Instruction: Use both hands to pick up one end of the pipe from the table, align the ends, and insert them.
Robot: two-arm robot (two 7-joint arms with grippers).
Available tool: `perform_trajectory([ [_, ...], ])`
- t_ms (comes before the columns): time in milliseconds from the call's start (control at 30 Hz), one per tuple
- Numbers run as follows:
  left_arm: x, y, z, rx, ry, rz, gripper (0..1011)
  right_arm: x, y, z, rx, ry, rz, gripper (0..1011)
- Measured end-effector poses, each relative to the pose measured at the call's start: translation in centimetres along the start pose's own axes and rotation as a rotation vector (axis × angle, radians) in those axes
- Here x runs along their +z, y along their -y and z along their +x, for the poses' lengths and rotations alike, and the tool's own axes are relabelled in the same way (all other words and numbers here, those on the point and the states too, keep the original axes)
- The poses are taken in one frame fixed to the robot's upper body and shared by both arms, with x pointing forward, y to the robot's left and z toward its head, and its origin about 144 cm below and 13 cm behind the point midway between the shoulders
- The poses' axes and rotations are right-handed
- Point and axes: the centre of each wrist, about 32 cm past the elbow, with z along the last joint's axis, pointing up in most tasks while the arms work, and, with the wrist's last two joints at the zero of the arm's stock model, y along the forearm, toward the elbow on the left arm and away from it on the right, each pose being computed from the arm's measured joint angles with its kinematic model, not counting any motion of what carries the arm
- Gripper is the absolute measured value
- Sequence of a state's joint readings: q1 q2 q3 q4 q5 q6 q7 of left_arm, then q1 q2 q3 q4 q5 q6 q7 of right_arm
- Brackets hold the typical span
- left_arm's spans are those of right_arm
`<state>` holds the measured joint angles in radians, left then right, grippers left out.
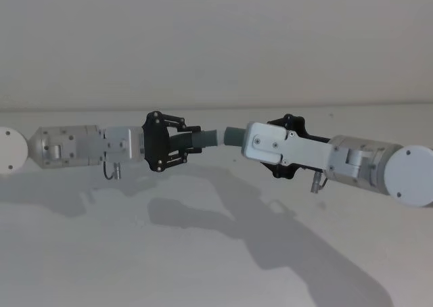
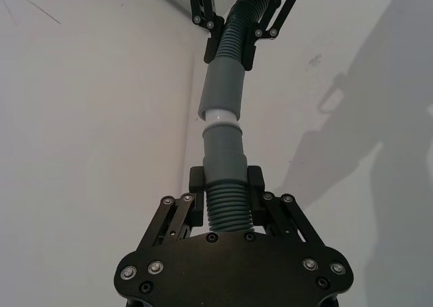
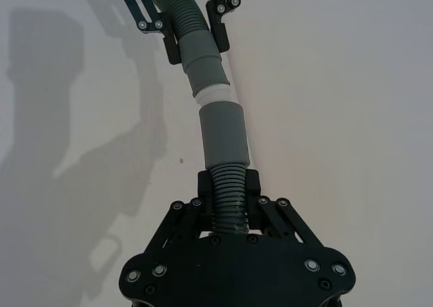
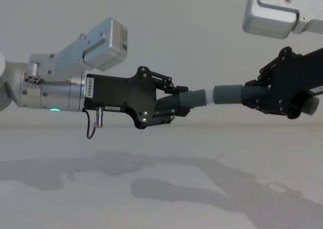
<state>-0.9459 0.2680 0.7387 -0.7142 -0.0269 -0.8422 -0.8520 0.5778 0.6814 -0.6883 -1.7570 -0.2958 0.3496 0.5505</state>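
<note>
White table (image 1: 216,266) below, two pipe pieces held in the air above it, ends meeting.

Left of the joint: left gripper (image 1: 191,143) reaching in level, fingers (image 2: 197,180) clamped on the ribbed part of the left pipe piece (image 4: 189,99), smooth cuff (image 2: 225,155) pointing rightward, whitish narrower tip (image 2: 221,115) at its end. At the joint itself: pale tip partly inside the hollow mouth of the right pipe piece (image 4: 229,94), a white band still showing between the two grey cuffs, pieces meeting at a slight angle. Right of the joint: right gripper (image 4: 255,95) closed on the ribbed section behind its cuff (image 3: 223,134). Both pieces well clear of the table, shadows beneath.
</note>
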Motion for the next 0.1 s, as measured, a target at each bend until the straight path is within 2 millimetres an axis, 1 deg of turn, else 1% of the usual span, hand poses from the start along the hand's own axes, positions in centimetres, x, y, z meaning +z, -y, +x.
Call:
perform_trajectory([
  [100, 0.0, 0.0, 0.0, 0.0, 0.0, 0.0, 340, 0.0, 0.0, 0.0, 0.0, 0.0, 0.0, 245],
])
